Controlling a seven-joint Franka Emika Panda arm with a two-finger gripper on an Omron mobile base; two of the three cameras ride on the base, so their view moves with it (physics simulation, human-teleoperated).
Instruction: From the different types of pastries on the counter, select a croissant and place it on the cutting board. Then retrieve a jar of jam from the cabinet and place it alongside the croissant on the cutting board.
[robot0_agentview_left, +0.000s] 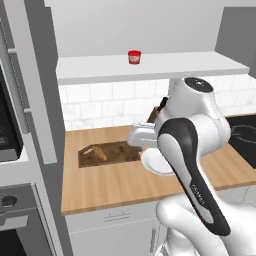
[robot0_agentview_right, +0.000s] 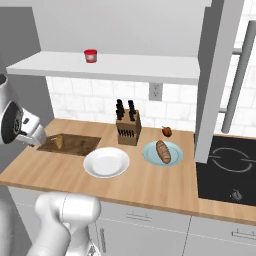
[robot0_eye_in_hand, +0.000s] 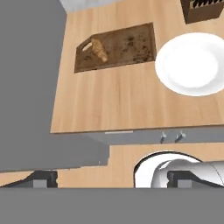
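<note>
Croissant down, jam jar next: we go up to the shelf with an empty, spread end effector.

Nearest us, the end effector (robot0_eye_in_hand: 111, 179) shows its two dark tips far apart at the bottom of the hand view, nothing between them, looking down on the worktop (robot0_eye_in_hand: 113, 105). Beyond sits the round white plate (robot0_agentview_right: 106, 162), then the cutting board (robot0_agentview_left: 109, 152) with the croissant (robot0_agentview_left: 100, 153) lying near its handle end, so that half reads as done. Further back, the knife block (robot0_agentview_right: 128, 129) and a blue plate carrying the oblong pastry (robot0_agentview_right: 163, 151). Farthest, the jar of jam (robot0_agentview_left: 134, 57) stands upright on the cabinet (robot0_agentview_left: 150, 67) shelf board. We'd lift clear of the shelf edge first, approach level, and close on the jar's middle band, not its lid.
</note>
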